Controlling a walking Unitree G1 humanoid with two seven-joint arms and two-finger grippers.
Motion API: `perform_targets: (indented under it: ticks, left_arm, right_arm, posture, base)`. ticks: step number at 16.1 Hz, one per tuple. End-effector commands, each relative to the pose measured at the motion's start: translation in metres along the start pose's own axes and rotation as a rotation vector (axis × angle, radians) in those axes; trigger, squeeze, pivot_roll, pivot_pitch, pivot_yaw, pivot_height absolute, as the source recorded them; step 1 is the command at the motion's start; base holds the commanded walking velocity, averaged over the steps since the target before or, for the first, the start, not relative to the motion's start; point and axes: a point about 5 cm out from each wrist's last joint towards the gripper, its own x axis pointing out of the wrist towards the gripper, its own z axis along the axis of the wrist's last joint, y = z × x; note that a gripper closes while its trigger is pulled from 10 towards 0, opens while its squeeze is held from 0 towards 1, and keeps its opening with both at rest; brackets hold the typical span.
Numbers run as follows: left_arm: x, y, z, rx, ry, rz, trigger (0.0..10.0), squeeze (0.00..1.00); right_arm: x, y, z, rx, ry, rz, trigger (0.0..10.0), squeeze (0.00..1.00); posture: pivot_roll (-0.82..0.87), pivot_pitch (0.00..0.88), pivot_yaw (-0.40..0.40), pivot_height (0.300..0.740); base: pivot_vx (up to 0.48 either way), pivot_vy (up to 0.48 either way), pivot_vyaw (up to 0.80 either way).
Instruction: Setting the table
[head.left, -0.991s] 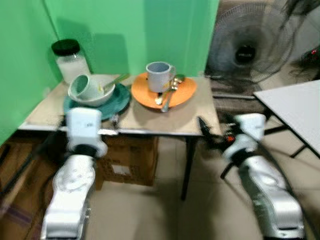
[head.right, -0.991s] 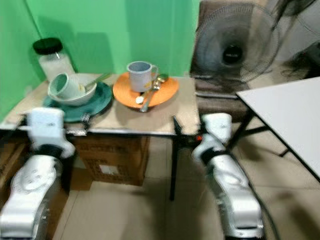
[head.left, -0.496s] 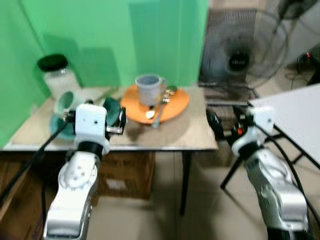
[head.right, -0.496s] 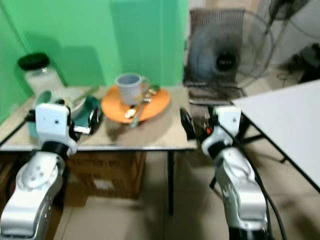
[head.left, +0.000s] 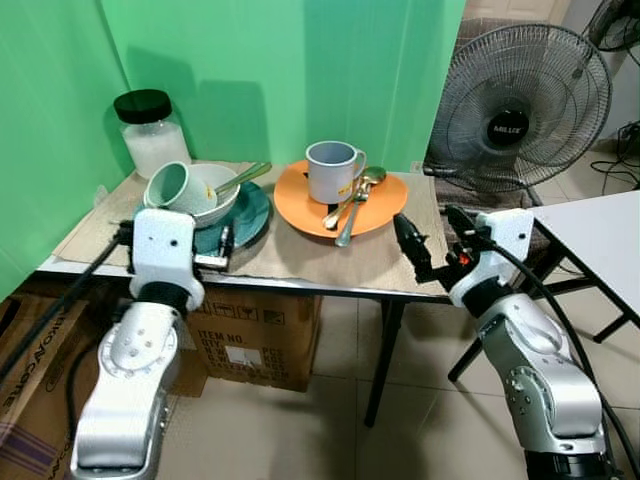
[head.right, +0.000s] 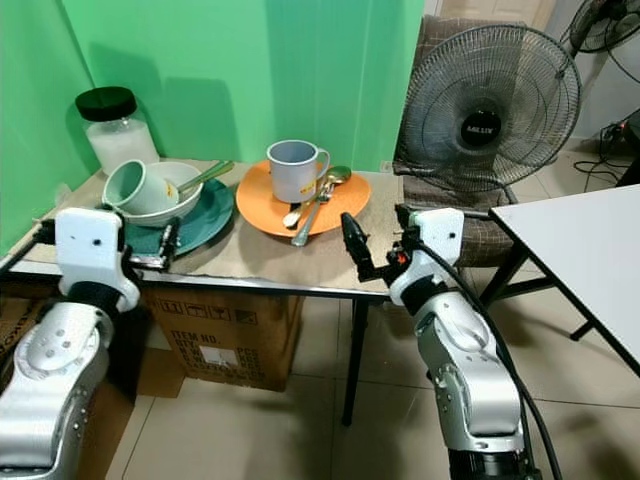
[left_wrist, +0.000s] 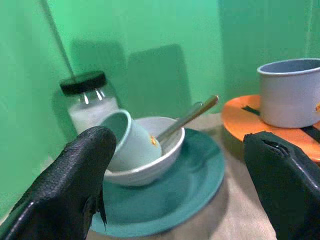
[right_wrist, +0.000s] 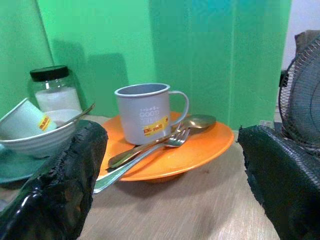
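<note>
Jaws of both grippers are seen spread wide and holding nothing; the left gripper (head.left: 226, 243) is poised at the near edge of the worktop (head.left: 330, 265), just before the teal plate (head.left: 243, 217); the right gripper (head.left: 412, 248) is held at the worktop's near right edge, pointed toward the orange plate (head.left: 384, 203). On the teal plate a white bowl (head.left: 215, 203) is carried, with a pale green cup (head.left: 170, 187) tipped inside it and a utensil (head.left: 240, 177) leaning out; on the orange plate a grey mug (head.left: 330, 171) stands upright, with a spoon (head.left: 362, 184) and a fork (head.left: 347, 222) laid beside it; a black-lidded jar (head.left: 152, 131) stands at the back left corner; a fan (head.left: 520, 110) stands beyond the worktop. The step in hand is judged to be the approach, with nothing yet grasped; the next move would call for each gripper to be advanced over a plate's rim and closed upon one piece without upsetting the stacked items.
</note>
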Motion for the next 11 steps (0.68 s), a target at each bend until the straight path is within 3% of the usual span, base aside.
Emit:
perform_targets:
  ticks: [1,2,5,9,11]
  left_arm:
    - [0.002,0.0,0.001,0.001,0.01,0.014,10.0,0.0]
    - [0.003,-0.001,-0.001,-0.015,0.04,0.023,10.0,0.0]
    - [0.004,-0.006,0.002,-0.032,-0.005,0.0,10.0,0.0]
    - [0.002,-0.017,-0.001,-0.103,-0.008,-0.08,10.0,0.0]
    - [-0.002,-0.02,-0.006,-0.139,-0.005,-0.103,10.0,0.0]
  right_arm:
    - [0.0,-0.002,0.002,-0.006,-0.004,-0.025,10.0,0.0]
    - [-0.002,-0.004,-0.002,0.008,0.004,-0.068,10.0,0.0]
    - [-0.011,0.0,-0.007,0.028,-0.009,-0.122,10.0,0.0]
    - [-0.021,-0.001,-0.008,0.01,-0.005,-0.168,10.0,0.0]
    - [-0.025,-0.002,-0.006,-0.007,-0.012,-0.178,10.0,0.0]
  posture:
    - [-0.02,0.004,0.022,0.74]
    - [-0.03,0.007,0.023,0.74]
    - [-0.03,0.008,0.035,0.74]
    - [-0.05,0.008,0.055,0.74]
    - [-0.05,0.011,0.055,0.74]
  base:
    - [0.0,0.0,0.0]
    - [0.0,0.0,0.0]
    - [0.0,0.0,0.0]
    - [0.253,0.0,-0.56]
    - [0.276,0.0,0.0]
